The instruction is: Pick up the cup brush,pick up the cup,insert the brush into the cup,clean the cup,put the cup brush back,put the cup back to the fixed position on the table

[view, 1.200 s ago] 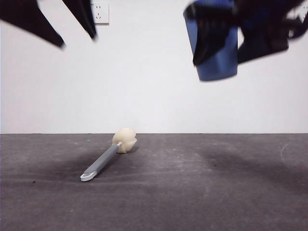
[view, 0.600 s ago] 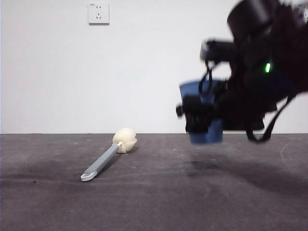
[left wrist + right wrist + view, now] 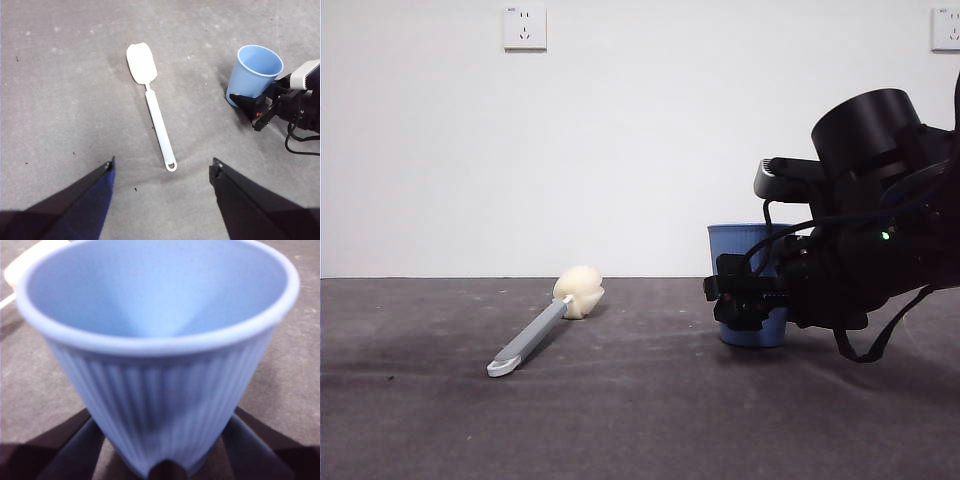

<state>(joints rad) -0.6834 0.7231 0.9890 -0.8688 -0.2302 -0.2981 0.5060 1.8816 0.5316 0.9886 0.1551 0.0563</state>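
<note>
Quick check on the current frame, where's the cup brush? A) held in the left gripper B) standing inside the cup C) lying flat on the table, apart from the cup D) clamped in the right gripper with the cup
C: the cup brush lies flat on the table, well clear of the cup; the left gripper hangs open and empty above it, while the right gripper is at the cup.

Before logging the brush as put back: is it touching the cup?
Apart. The left wrist view shows bare table between the cup brush and the cup.
</note>
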